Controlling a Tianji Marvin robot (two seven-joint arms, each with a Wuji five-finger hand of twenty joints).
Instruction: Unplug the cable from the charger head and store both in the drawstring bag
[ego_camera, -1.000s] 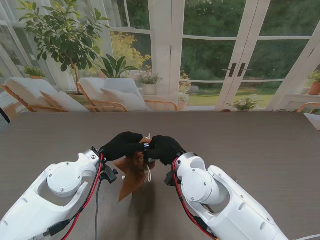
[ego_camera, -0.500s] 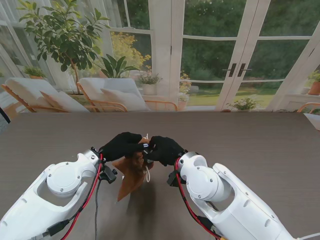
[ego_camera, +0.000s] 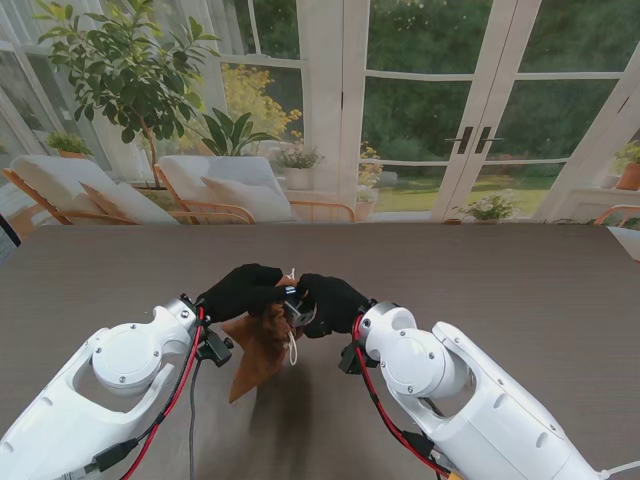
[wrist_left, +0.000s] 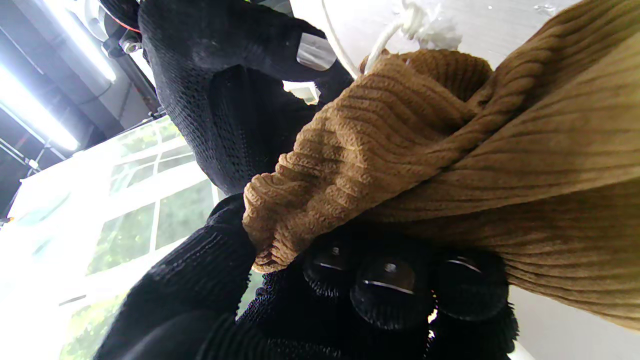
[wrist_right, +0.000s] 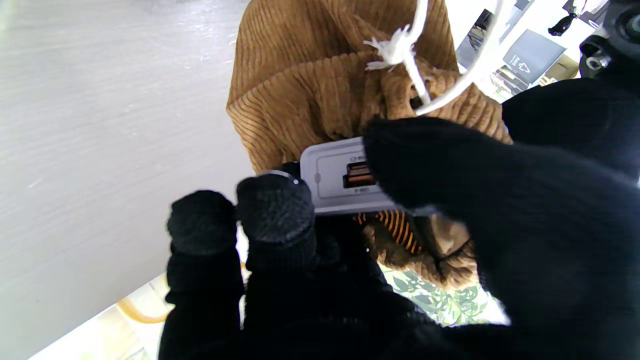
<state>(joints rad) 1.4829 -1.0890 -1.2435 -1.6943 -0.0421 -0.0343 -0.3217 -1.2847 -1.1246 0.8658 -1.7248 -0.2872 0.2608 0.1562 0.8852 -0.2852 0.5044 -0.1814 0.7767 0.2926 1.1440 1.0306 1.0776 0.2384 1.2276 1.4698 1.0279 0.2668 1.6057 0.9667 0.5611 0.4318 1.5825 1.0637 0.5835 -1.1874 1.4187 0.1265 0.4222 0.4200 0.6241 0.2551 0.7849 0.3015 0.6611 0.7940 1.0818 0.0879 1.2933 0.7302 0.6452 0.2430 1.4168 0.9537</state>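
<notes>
A brown corduroy drawstring bag (ego_camera: 258, 345) hangs over the middle of the table, its mouth gathered in my left hand (ego_camera: 243, 290). The left wrist view shows the bag (wrist_left: 450, 165) bunched over those fingers (wrist_left: 385, 280), with its white cord (wrist_left: 400, 25) trailing off. My right hand (ego_camera: 330, 298) pinches the grey charger head (ego_camera: 297, 303) at the bag's mouth. In the right wrist view the charger head (wrist_right: 332, 175) shows an empty orange port facing the camera, with the bag (wrist_right: 320, 95) just behind it. No cable is plugged into it. An orange-striped thing (wrist_right: 392, 225) peeks out inside the bag.
The dark wood-grain table (ego_camera: 520, 280) stretches wide on both sides of the hands. Glass doors, plants and lounge chairs stand beyond its far edge. Red and black wires run along both white forearms.
The right hand has turned a little and shifted slightly right, so the grey charger head now shows between the two hands. The bag's lower tip has swung slightly leftward. The left hand stays put.
</notes>
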